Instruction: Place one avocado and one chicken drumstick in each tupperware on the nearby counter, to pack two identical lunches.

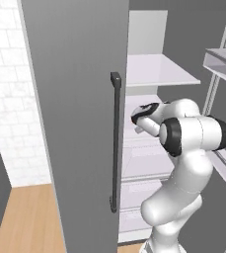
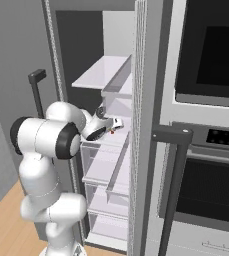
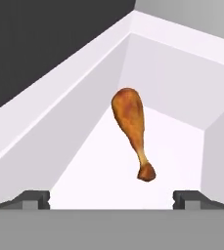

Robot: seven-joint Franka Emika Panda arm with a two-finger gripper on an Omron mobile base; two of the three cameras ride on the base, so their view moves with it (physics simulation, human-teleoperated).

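- The white arm (image 1: 183,163) reaches into the open fridge, its hand tucked among the white shelves (image 2: 106,165) at about mid height.
- From the left base view the tall grey fridge door (image 1: 75,123) with its dark vertical handle (image 1: 115,143) covers much of the interior; the pincer's tips are hidden behind the wrist, so only the dark and white hand (image 1: 145,113) can be made out there.
- From the right base view the hand (image 2: 106,127) shows just past the elbow, pointing into a shelf bin. It is too small there to tell how the jaws stand.
- In the hand view the pincer (image 3: 112,197) stands wide open, its two dark fingertips (image 3: 33,199) far apart at the bottom edge, with nothing between them.
- The chicken drumstick (image 3: 132,128) lies on the white floor of a bin (image 3: 59,132), beyond the fingertips and apart from them. Its thick end points away to the far side, its thin bone end comes nearer to the pincer.
- The bin's walls rise on the left and right of the drumstick; the near rim is cut off by the bottom of the view.
- To the right of the fridge stands a dark wall oven (image 2: 211,55), with a second oven door and bar handle (image 2: 173,135) below it, partly cut off at the picture's edge.
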